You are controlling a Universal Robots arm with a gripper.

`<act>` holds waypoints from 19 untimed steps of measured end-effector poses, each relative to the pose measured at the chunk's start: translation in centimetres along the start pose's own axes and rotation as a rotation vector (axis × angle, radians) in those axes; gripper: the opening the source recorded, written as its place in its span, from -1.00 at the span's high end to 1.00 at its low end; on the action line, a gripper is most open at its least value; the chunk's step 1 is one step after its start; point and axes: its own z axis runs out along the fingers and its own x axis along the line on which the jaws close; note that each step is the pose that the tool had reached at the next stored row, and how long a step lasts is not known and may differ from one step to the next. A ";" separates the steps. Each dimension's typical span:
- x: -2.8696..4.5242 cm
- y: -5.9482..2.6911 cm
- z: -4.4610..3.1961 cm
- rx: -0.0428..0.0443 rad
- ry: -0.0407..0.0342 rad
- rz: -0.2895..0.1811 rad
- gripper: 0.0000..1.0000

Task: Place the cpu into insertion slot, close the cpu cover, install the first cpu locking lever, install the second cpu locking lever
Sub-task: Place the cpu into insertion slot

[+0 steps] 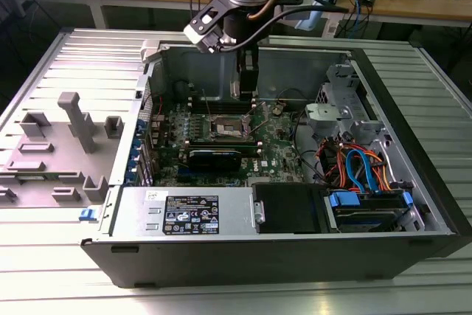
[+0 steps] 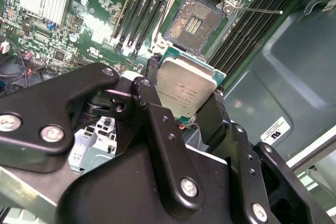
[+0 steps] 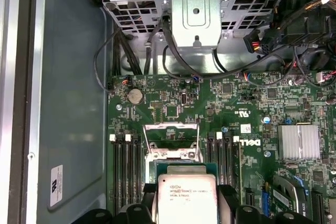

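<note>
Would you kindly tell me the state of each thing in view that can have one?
gripper: shut on the cpu.
cpu: held in the air, not seated.
insertion slot: empty, uncovered.
cpu cover: raised open.
locking lever: released, swung clear.
computer case: open, side panel off.

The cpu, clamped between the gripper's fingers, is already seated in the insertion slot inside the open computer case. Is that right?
Not seated. The cpu is clamped in the gripper but held clear of the insertion slot, whose dark centre lies bare in the second wrist view. The rest holds: the computer case is open.
</note>
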 end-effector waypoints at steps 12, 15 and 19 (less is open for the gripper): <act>-0.02 -0.06 0.69 -0.0001 0.0000 0.000 -0.08; -0.02 -0.13 0.70 0.0000 0.0000 0.000 -0.08; -0.03 -0.17 0.75 -0.0001 0.0000 0.000 -0.08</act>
